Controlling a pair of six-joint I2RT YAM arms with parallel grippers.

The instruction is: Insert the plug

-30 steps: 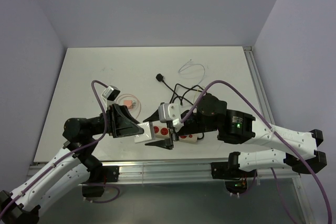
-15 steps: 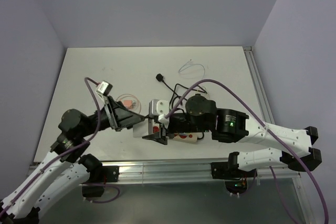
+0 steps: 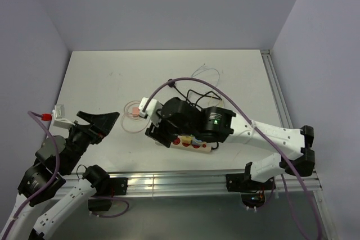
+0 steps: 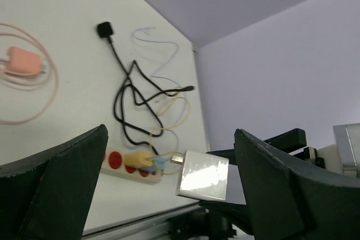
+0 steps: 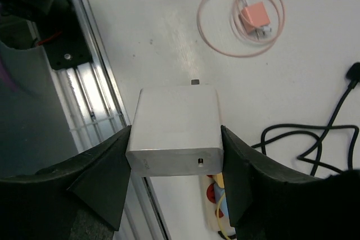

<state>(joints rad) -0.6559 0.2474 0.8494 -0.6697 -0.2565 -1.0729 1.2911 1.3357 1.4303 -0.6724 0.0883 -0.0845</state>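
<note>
The plug (image 5: 175, 130) is a white block charger with its prongs facing away from the right wrist camera. My right gripper (image 5: 175, 134) is shut on its two sides and holds it above the near part of the table. From the left wrist I see the same plug (image 4: 203, 175) hanging just right of the white power strip (image 4: 130, 164), which has red sockets and carries a yellow and a blue plug. From above, my right gripper (image 3: 159, 133) hides the plug, left of the power strip (image 3: 197, 144). My left gripper (image 3: 106, 123) stands wide open and holds nothing, well off to the left.
A pink charger (image 3: 136, 111) in its coiled pink cable lies left of centre. A tangled black cable (image 3: 191, 96) and a thin white wire (image 3: 205, 72) lie behind the strip. An aluminium rail (image 3: 180, 181) runs along the near table edge.
My left gripper opened, let go of the plug and drew back to the left. My right gripper kept hold of the plug and came down over the strip's left end.
</note>
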